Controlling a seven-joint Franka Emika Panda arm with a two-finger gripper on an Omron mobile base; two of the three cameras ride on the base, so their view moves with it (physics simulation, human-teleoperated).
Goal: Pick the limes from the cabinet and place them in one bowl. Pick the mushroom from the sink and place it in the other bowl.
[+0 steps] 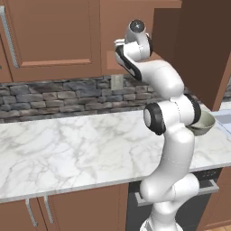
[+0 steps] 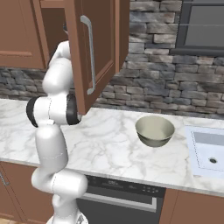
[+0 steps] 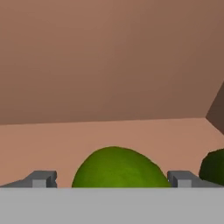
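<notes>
The cabinet (image 2: 94,52) hung with its door swung wide over the marble counter (image 1: 67,149), and that open door was the whole point: it gave the arm a way inside. The arm reached up past the door edge, its hand gone into the brown interior. On the cabinet floor sat the brighter lime (image 3: 119,168), dead centre between the two finger tips, with the darker lime (image 3: 215,166) just off to one side. The gripper (image 3: 111,178) stood spread to its widest, tips flanking the fruit, nothing clamped; to my eye it was lined up for a grab.

Down on the counter the cream-grey bowl (image 2: 155,130) waited upright, near the sink (image 2: 209,151), handy for a drop. Behind ran a grey stone backsplash (image 1: 54,97), brown cupboards below.
</notes>
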